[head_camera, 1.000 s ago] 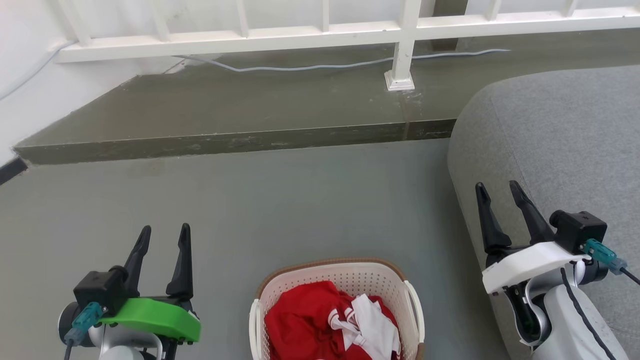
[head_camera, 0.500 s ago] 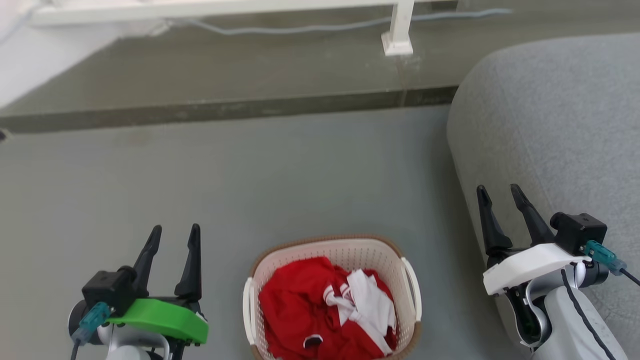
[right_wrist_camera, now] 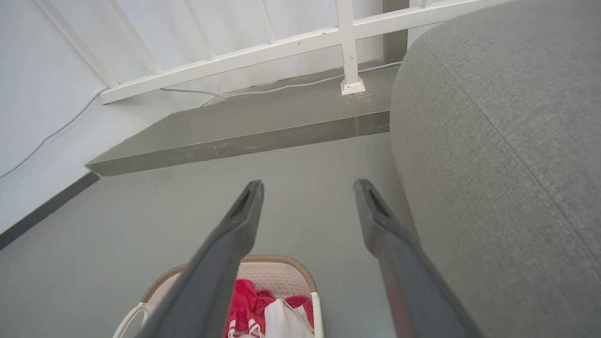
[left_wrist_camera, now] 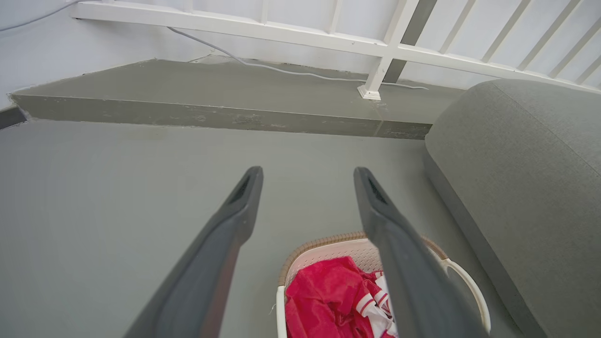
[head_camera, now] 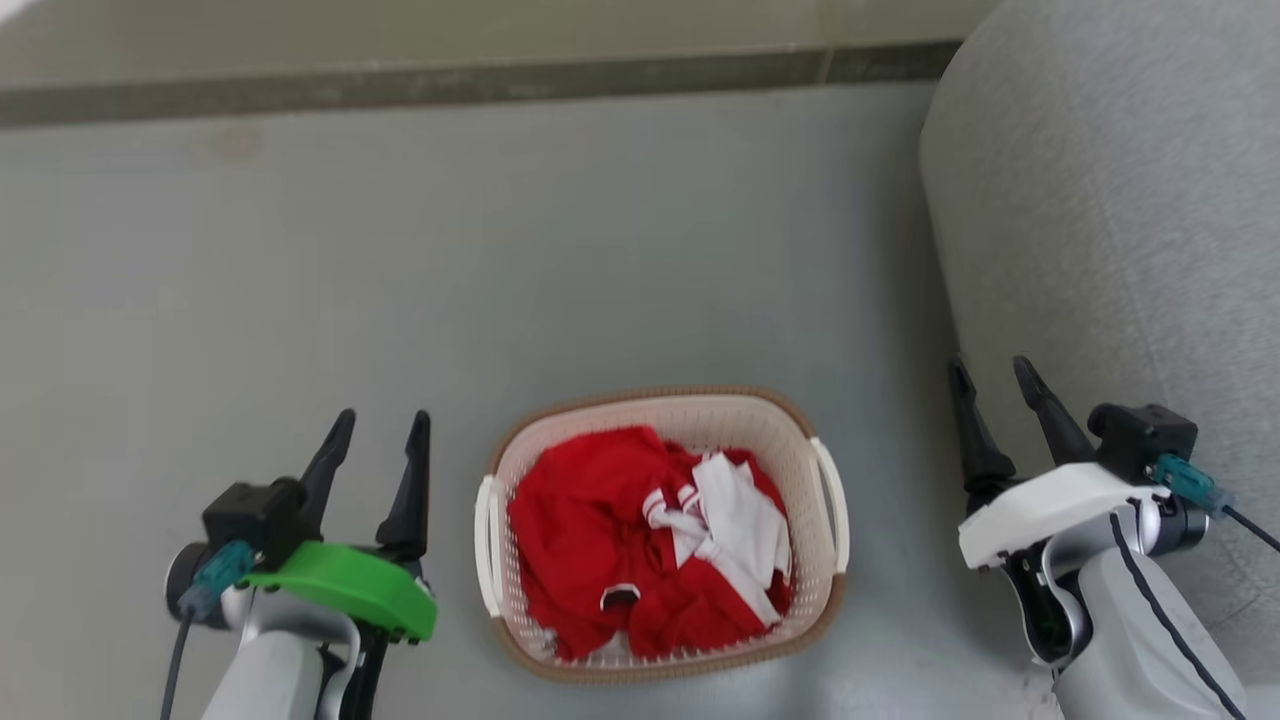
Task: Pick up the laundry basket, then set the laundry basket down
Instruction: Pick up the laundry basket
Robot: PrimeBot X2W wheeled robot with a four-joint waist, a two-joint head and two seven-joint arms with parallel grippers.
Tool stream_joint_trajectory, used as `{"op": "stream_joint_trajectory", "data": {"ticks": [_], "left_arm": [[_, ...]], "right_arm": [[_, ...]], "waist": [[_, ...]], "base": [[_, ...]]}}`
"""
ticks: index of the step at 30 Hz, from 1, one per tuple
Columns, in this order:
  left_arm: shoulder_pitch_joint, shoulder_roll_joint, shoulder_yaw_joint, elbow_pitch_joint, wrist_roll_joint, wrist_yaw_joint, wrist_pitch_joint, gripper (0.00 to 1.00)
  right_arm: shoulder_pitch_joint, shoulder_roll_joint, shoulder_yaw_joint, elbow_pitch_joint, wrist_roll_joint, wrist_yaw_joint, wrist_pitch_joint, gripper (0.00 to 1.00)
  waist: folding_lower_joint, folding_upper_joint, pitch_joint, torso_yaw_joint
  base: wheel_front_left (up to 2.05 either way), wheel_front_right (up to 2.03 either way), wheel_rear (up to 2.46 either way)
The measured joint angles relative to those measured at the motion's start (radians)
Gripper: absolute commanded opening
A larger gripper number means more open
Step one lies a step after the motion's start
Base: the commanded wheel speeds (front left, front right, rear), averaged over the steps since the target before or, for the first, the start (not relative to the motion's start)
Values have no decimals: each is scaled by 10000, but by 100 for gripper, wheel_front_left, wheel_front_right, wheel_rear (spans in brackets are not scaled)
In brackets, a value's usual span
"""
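Note:
The laundry basket (head_camera: 818, 560) stands on the grey floor, cream-white and perforated with a brown rim and white loop handles at its left and right sides. Red and white clothes (head_camera: 640, 540) lie inside it. My left gripper (head_camera: 382, 424) hovers open to the left of the basket, apart from it. My right gripper (head_camera: 992, 370) hovers open to the basket's right, beside the sofa. The left wrist view has the basket (left_wrist_camera: 328, 249) low between the open fingers (left_wrist_camera: 235, 211). The basket (right_wrist_camera: 281, 272) sits at the bottom of the right wrist view.
A grey sofa (head_camera: 1100, 200) rises close on the right, near my right gripper. A raised concrete step (left_wrist_camera: 211, 112) runs across the far side, with a white railing (left_wrist_camera: 385, 47) and a cable (left_wrist_camera: 281, 70) on it. Open floor (head_camera: 400, 250) lies ahead of the basket.
The head camera has tilted downward, so the step and railing slid up and out while the whole basket came into view. Both grippers stay open at the basket's sides.

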Motion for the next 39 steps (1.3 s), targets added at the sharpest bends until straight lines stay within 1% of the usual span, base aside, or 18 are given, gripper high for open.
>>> {"op": "stream_joint_trajectory", "data": {"ticks": [3, 12, 17, 21, 22, 23, 32, 39], "left_arm": [[-339, -15, -192, 414, -40, -82, 96, 100], [-1525, -54, -673, 1584, -224, -115, 449, 100], [-2044, -173, -943, 2351, -711, -127, 754, 100], [-2435, -201, -1480, 2863, -1009, -127, 1126, 100], [-2628, -240, -1714, 3035, -1308, -127, 1237, 100], [-2725, -253, -1781, 3116, -1369, -127, 1285, 100], [-3549, -272, -2249, 4088, -2107, -127, 1941, 100], [-4315, -288, -2424, 4656, -2642, -127, 2345, 100]], "right_arm": [[-234, 0, 35, 280, 0, 0, 33, 100], [-1110, -4, 75, 1248, 13, 0, 238, 100], [-1453, -6, 232, 1889, 17, 0, 454, 100], [-1787, -4, 439, 2380, 52, 0, 673, 100], [-1987, -4, 566, 2592, 58, 0, 729, 100], [-2097, -4, 629, 2677, 61, 0, 788, 100], [-2910, 4, 884, 3482, 259, 2, 1068, 100], [-3374, 6, 1152, 4253, 449, 6, 1718, 100]], "waist": [[0, 0, 404, 49], [1, 0, 1608, 192], [1, 0, 2246, 265], [1, 0, 2734, 313], [1, 0, 2976, 331], [1, 0, 3093, 337], [1, 0, 4078, 328], [1, 0, 4762, 319]], "base": [[0, 0, 0], [0, 0, 0], [0, 0, 0], [0, 0, 0], [0, 0, 0], [0, 0, 0], [0, 0, 0], [0, 0, 0]]}}
